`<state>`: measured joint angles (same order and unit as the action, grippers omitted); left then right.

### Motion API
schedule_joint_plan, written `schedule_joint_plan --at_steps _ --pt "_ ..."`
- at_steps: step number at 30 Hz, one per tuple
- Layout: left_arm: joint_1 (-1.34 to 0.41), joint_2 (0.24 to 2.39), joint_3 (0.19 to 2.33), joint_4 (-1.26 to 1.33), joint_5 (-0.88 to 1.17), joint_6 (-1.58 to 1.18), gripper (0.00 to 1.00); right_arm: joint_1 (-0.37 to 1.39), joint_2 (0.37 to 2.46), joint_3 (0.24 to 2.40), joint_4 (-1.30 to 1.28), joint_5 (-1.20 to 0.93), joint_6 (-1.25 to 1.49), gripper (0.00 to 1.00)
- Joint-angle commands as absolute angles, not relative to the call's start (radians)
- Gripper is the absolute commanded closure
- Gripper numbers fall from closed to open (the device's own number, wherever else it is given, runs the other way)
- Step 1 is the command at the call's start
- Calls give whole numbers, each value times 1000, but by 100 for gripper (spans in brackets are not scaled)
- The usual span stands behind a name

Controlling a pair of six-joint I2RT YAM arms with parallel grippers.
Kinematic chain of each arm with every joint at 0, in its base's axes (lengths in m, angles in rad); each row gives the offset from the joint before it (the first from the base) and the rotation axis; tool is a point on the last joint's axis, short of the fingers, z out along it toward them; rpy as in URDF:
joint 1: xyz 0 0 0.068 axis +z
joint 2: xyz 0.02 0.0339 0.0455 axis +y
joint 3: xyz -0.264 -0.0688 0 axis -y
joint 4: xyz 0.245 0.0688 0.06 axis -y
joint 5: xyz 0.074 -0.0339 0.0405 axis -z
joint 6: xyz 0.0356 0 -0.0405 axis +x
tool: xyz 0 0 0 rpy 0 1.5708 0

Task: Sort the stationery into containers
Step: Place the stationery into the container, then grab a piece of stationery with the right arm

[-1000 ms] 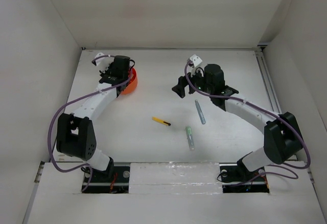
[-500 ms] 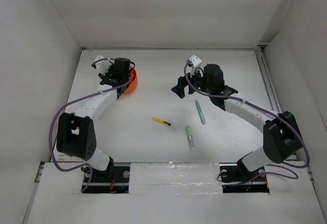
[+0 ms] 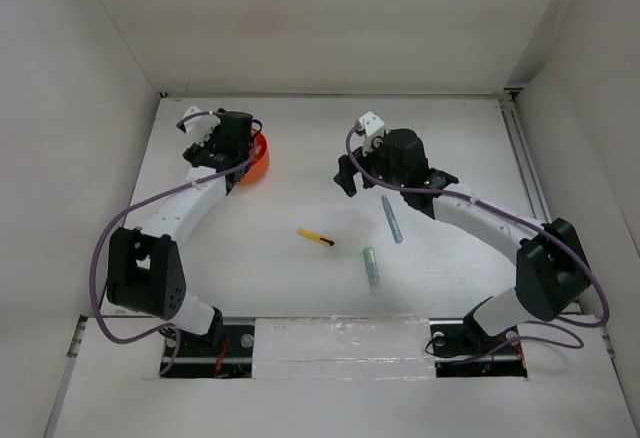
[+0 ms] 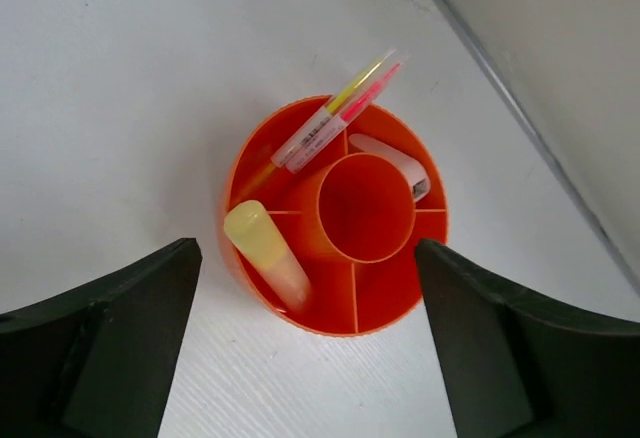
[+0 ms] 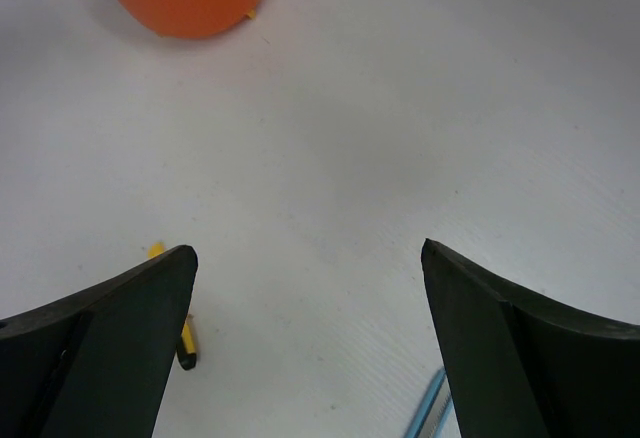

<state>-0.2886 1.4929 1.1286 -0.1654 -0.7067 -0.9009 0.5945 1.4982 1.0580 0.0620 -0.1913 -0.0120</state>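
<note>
At midtable lie yellow-black pen (image 3: 316,238), grey-blue pen (image 3: 391,220), green marker (image 3: 372,269).

The orange cup (image 4: 385,293) is smooth, shiny plastic. The pale yellow marker (image 4: 262,248) in it looks like smooth plastic with a soft shine. The two thin pens (image 4: 335,118) have clear plastic bodies. The white table (image 4: 120,78) is dull, with fine lines across it.

Table (image 3: 300,173) bears orange cup (image 3: 256,162), three pens (image 3: 316,237)
</note>
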Motion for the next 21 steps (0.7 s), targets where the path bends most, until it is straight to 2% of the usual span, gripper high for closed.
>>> schedule_joint_plan --at_steps 1,2,3,4,10,14,21 --pt "-301 1410 1209 -224 -690 -852 11 624 1463 1101 -67 -48 -38 0" --pt "-322 1410 1242 -244 -681 -851 2 624 1445 1091 -99 -4 -38 0" --pt "-333 1410 1259 -264 -681 -839 0 636 1445 1091 -168 46 -25 0" --pt "-333 1410 1285 -303 -672 -839 0 637 1421 1066 -198 113 -9 0" --pt "-333 1338 1282 -328 -537 -804 0 646 1364 963 -294 207 64 0" --pt "-333 1257 1252 -337 -480 -795 0 655 1324 894 -307 154 86 0" --pt "-403 1190 1241 -353 -517 -770 0 854 1192 770 -347 208 284 3"
